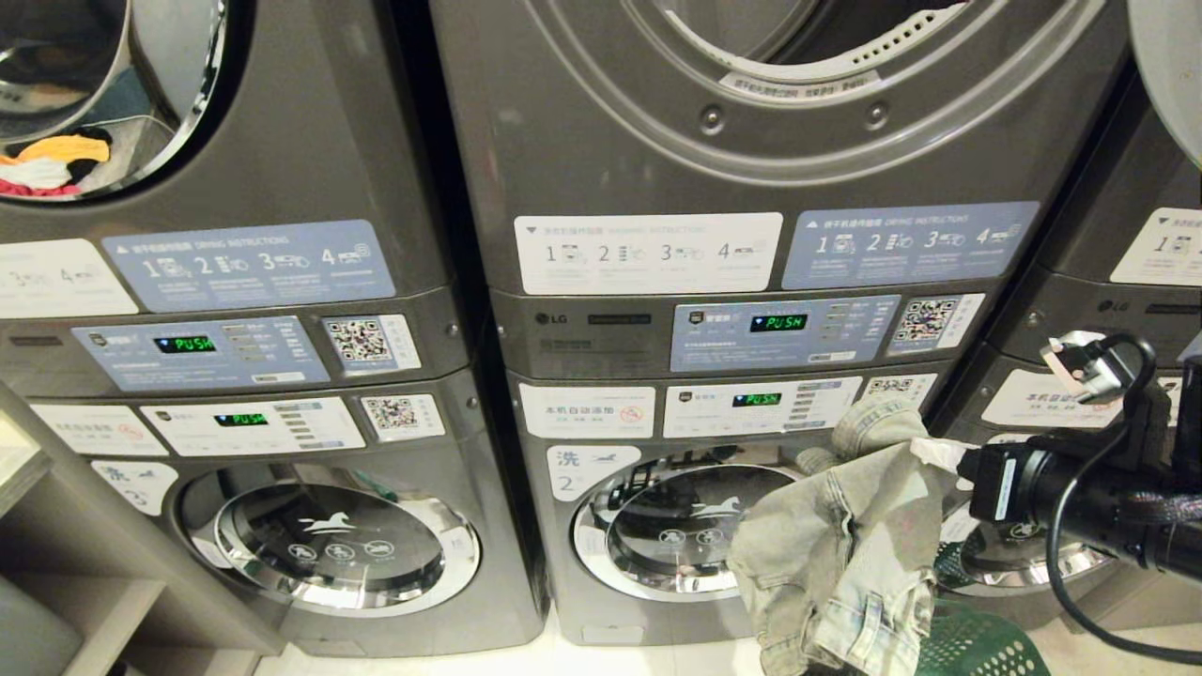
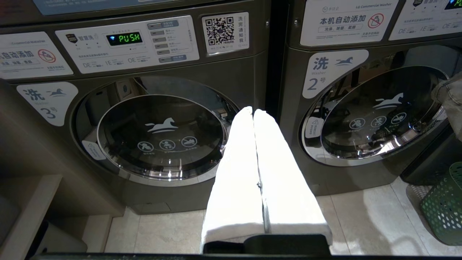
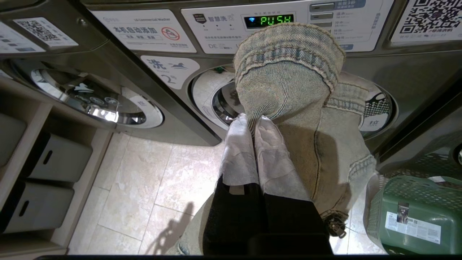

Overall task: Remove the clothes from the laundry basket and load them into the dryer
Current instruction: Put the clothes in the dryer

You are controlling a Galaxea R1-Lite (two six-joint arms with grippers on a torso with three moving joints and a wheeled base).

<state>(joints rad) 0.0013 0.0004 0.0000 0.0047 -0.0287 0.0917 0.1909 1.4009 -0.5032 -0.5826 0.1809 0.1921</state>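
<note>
A pale grey-green denim garment of the clothes hangs in front of the middle washer door, with my right gripper shut on its upper fold. The right wrist view shows the white-wrapped fingers pinching the denim at the right gripper tips. Below it on the floor stands the green laundry basket, also seen as the basket beside the hanging cloth. The dryer is the upper middle machine; its round opening stands uncovered at the top edge. My left gripper is shut and empty, low before the washers.
Grey washers with horse-marked doors fill the lower row. The upper left machine holds yellow and pink garments behind glass. A grey round door edge shows top right. A shelf with bins stands at left.
</note>
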